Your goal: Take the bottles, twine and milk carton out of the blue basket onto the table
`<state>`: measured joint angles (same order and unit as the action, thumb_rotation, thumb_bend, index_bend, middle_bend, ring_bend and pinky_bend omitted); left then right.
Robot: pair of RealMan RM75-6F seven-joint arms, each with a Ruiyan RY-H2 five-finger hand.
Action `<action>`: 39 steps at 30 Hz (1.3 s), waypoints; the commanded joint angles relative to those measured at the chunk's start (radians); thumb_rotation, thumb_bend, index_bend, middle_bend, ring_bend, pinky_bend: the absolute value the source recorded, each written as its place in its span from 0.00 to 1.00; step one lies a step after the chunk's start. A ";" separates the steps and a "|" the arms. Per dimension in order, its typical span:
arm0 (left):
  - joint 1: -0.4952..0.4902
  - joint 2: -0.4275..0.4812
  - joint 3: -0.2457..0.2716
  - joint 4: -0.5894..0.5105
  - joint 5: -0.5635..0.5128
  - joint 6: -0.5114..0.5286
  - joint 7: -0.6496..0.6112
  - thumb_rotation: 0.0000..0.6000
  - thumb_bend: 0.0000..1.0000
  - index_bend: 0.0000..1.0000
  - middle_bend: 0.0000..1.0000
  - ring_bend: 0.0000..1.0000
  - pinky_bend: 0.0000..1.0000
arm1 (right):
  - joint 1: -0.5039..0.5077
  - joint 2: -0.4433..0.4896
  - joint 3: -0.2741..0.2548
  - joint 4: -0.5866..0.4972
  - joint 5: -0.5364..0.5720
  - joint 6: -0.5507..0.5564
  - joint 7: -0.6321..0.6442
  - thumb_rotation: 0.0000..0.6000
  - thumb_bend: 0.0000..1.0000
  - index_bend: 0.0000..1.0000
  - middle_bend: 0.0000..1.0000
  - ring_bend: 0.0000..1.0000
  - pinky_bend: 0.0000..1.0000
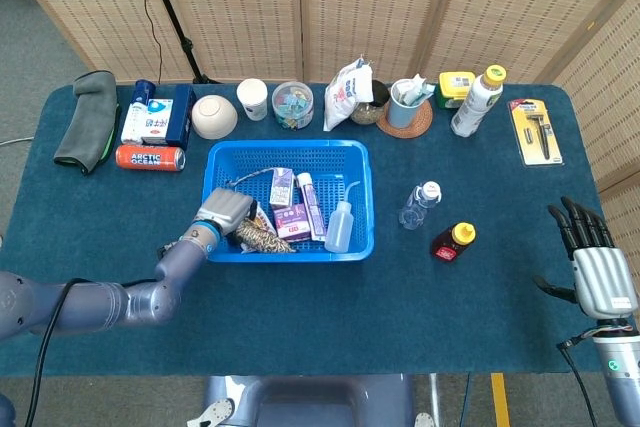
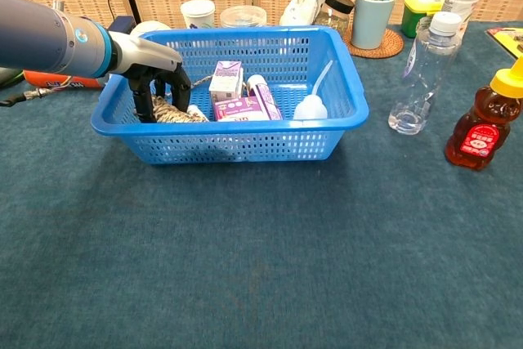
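Spreading across both views is a dark blue worktop (image 1: 300, 317) backed by woven screens. At its middle sits the blue basket (image 1: 355, 247), and the left arm reaches in over the basket's near left corner. The left hand (image 1: 224, 213) is lowered inside, its fingers (image 2: 154, 87) curled down around the twine (image 1: 262, 238), a mottled brown and white bundle lying on the basket floor. From the chest view the fingers bracket the twine on both sides, but a firm grip cannot be told.

Just right of those fingers stands the milk carton (image 2: 226, 80), small and purple topped, with a flat purple box (image 2: 239, 109) in front of it and a white tube (image 2: 260, 91) beside that. Further right, against the basket's right wall, leans a squeeze bottle (image 1: 340, 228) with a thin bent spout.

Well right of the basket, on the worktop, a clear water bottle (image 1: 419, 205) stands upright, and near it a honey bottle (image 1: 453, 241) with a yellow cap.

The right hand (image 1: 595, 272) hovers at the far right edge, well apart from everything, fingers straight and spread, holding nothing.

Along the back edge, beyond the left fingers, lie a red can (image 1: 150, 158), a folded dark cloth (image 1: 86, 119), a bowl (image 1: 213, 116), a paper cup (image 1: 252, 98), and a jar (image 1: 292, 104).
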<state>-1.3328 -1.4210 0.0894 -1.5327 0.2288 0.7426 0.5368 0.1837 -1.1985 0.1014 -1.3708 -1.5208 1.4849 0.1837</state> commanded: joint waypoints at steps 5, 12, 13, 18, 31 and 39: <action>-0.005 -0.012 -0.006 -0.005 -0.034 0.025 0.034 1.00 0.42 0.59 0.50 0.48 0.56 | -0.001 -0.001 0.001 0.001 -0.001 0.001 0.002 1.00 0.00 0.00 0.00 0.00 0.07; 0.028 0.011 -0.042 -0.026 0.029 0.056 -0.004 1.00 0.46 0.61 0.52 0.49 0.56 | -0.001 -0.003 0.001 0.002 -0.003 0.001 0.001 1.00 0.00 0.00 0.00 0.00 0.07; 0.036 0.019 -0.050 -0.034 0.045 0.061 -0.014 1.00 0.46 0.62 0.52 0.50 0.56 | -0.001 -0.003 0.001 0.002 -0.003 0.001 0.001 1.00 0.00 0.00 0.00 0.00 0.07; 0.072 0.094 -0.082 -0.110 0.119 0.091 -0.055 1.00 0.46 0.62 0.52 0.50 0.56 | -0.002 -0.002 0.002 -0.001 -0.005 0.004 -0.001 1.00 0.00 0.00 0.00 0.00 0.07; 0.168 0.263 -0.155 -0.245 0.271 0.161 -0.156 1.00 0.46 0.62 0.52 0.50 0.56 | -0.005 0.003 0.002 -0.010 -0.012 0.012 0.001 1.00 0.00 0.00 0.00 0.00 0.07; 0.310 0.442 -0.215 -0.280 0.427 0.199 -0.332 1.00 0.45 0.62 0.52 0.50 0.56 | -0.008 0.006 0.000 -0.019 -0.020 0.019 -0.001 1.00 0.00 0.00 0.00 0.00 0.07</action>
<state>-1.0608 -1.0201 -0.1060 -1.8043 0.6265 0.9295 0.2437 0.1760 -1.1925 0.1019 -1.3898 -1.5400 1.5033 0.1832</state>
